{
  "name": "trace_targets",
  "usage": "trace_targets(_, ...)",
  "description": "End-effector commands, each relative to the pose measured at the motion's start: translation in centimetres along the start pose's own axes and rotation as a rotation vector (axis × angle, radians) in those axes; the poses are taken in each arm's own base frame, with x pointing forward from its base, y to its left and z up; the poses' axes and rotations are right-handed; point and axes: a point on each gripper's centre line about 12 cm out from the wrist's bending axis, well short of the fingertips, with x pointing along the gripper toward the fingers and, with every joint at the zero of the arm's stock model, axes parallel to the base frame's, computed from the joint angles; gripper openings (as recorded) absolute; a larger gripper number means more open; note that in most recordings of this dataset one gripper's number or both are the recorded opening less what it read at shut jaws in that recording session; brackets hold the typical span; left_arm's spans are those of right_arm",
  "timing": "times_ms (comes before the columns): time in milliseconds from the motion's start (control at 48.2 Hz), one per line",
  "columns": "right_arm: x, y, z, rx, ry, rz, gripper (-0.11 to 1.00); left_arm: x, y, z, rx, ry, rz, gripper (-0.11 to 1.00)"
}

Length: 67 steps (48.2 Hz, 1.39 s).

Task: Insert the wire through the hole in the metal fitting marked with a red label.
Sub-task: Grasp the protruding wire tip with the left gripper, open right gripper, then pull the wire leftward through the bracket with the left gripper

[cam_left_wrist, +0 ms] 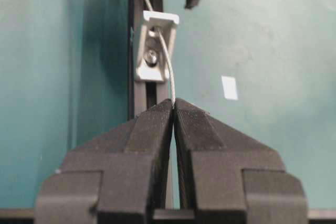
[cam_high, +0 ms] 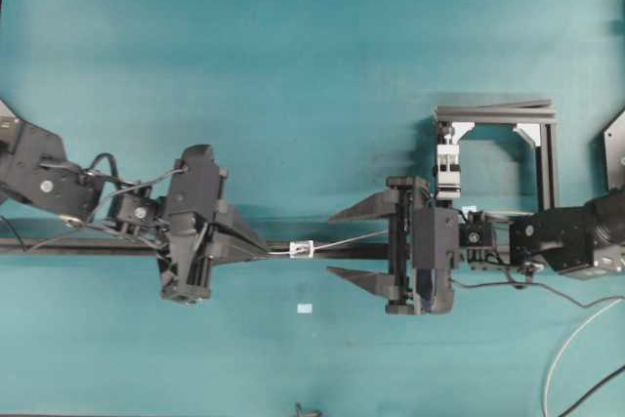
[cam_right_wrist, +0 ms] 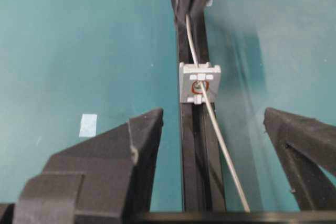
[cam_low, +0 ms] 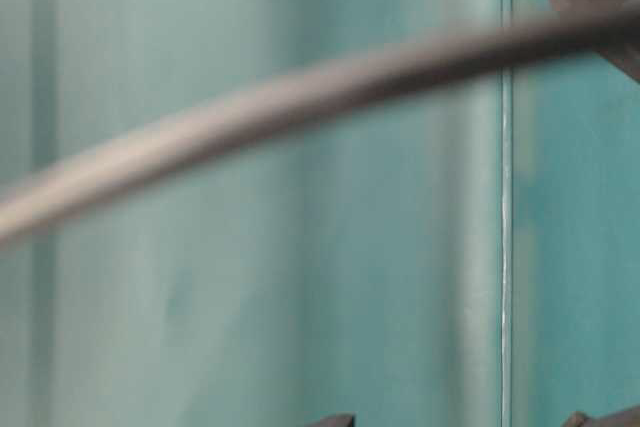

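Currently the thin, stiff silver-grey wire (cam_high: 337,241) lies along the black aluminium rail (cam_high: 88,244) and passes through the hole (cam_right_wrist: 196,86) of the small silvery-white square metal fitting (cam_high: 302,249), a red ring showing around that hole in the right wrist view. The left gripper (cam_left_wrist: 174,109) has its jaws pressed together on the wire just past the fitting. The right gripper (cam_high: 344,244) stands with its jaws spread wide, one either side of the trailing wire, gripping nothing. The wire's long axis runs straight from the fitting into the gap of the right gripper, while the left gripper is the one drawing it onward. A blurred cable (cam_low: 300,97) blocks the table-level view, so neither wire nor fitting can be made out there.
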Motion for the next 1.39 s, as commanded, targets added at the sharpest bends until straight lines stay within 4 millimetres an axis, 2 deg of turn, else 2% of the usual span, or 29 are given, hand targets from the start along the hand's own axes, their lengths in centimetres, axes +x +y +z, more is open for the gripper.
trace_targets(0, -0.2, 0.3, 1.3, 0.015, -0.031, 0.012, 0.87, -0.9, -0.8, 1.1, 0.006, -0.029, -0.023, -0.1)
trace_targets(373, -0.3, 0.3, 0.9, 0.014, -0.005, 0.014, 0.87, -4.1, -1.5, -0.6, 0.017, 0.032, -0.043, -0.1)
trace_targets(768, -0.2, 0.4, 1.0, 0.015, -0.005, 0.014, 0.87, -7.1, -1.1, -2.5, -0.035, 0.092, -0.04, -0.1)
trace_targets(1369, -0.2, 0.4, 1.0, 0.012, -0.008, 0.015, 0.87, -7.4, -1.3, -2.9, -0.031, 0.102, -0.048, -0.1)
